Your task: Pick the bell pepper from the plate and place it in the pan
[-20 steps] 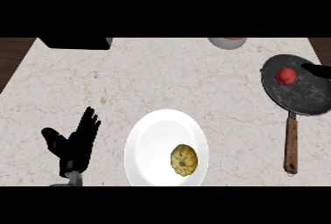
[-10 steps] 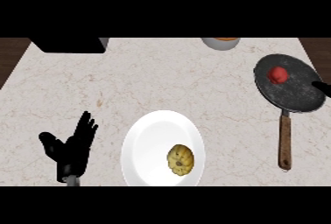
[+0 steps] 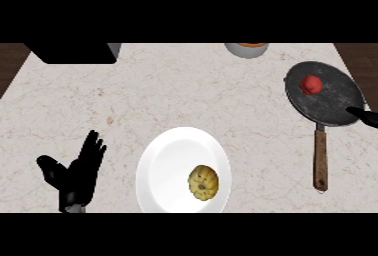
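The red bell pepper (image 3: 311, 84) lies inside the dark round pan (image 3: 332, 102) at the right of the counter, toward the pan's far side. Nothing touches it. The pan's brown handle (image 3: 320, 160) points toward me. Only a black sliver of my right hand (image 3: 363, 115) shows at the right edge, over the pan's near rim and apart from the pepper. The white plate (image 3: 177, 160) sits at the front middle with a yellowish round food item (image 3: 204, 182) on it. My left hand (image 3: 75, 175) rests open, fingers up, left of the plate.
A black box (image 3: 74, 52) stands at the back left corner. A grey bowl (image 3: 247, 49) with orange contents sits at the back edge. Dark wood floor shows past the counter's left and right back corners.
My right hand has drawn back from the pepper to the right edge of the view. The pepper stays in the pan. The whole scene has shifted slightly left in view.
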`<move>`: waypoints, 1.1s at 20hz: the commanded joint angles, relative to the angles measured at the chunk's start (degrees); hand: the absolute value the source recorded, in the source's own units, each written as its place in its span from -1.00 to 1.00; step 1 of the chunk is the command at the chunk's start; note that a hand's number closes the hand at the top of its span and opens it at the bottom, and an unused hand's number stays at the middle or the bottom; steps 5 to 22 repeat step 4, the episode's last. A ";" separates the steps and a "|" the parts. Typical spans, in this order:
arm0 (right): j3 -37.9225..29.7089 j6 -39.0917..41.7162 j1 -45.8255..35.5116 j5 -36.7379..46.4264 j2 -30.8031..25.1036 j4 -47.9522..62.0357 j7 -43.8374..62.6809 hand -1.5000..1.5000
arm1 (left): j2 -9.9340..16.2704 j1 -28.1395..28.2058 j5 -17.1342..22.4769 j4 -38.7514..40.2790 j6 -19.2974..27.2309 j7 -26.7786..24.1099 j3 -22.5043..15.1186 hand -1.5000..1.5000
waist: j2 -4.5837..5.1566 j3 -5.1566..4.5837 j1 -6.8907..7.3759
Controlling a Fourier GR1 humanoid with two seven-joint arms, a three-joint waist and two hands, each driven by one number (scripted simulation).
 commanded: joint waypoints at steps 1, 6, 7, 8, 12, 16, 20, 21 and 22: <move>2.22 -2.94 8.66 -1.64 5.33 -14.39 4.70 -1.00 | -0.24 -0.60 -0.57 -2.31 1.66 3.03 -0.26 0.00 | -0.20 -0.05 -0.61; 2.14 -1.26 9.88 -3.10 1.31 -15.91 8.35 -1.00 | -2.91 1.06 -2.24 1.19 1.37 -2.69 -1.78 0.00 | 0.13 0.02 0.20; 2.14 -1.26 9.88 -3.10 1.31 -15.91 8.35 -1.00 | -2.91 1.06 -2.24 1.19 1.37 -2.69 -1.78 0.00 | 0.13 0.02 0.20; 2.14 -1.26 9.88 -3.10 1.31 -15.91 8.35 -1.00 | -2.91 1.06 -2.24 1.19 1.37 -2.69 -1.78 0.00 | 0.13 0.02 0.20; 2.14 -1.26 9.88 -3.10 1.31 -15.91 8.35 -1.00 | -2.91 1.06 -2.24 1.19 1.37 -2.69 -1.78 0.00 | 0.13 0.02 0.20; 2.14 -1.26 9.88 -3.10 1.31 -15.91 8.35 -1.00 | -2.91 1.06 -2.24 1.19 1.37 -2.69 -1.78 0.00 | 0.13 0.02 0.20; 2.14 -1.26 9.88 -3.10 1.31 -15.91 8.35 -1.00 | -2.91 1.06 -2.24 1.19 1.37 -2.69 -1.78 0.00 | 0.13 0.02 0.20; 2.14 -1.26 9.88 -3.10 1.31 -15.91 8.35 -1.00 | -2.91 1.06 -2.24 1.19 1.37 -2.69 -1.78 0.00 | 0.13 0.02 0.20; 2.14 -1.26 9.88 -3.10 1.31 -15.91 8.35 -1.00 | -2.91 1.06 -2.24 1.19 1.37 -2.69 -1.78 0.00 | 0.13 0.02 0.20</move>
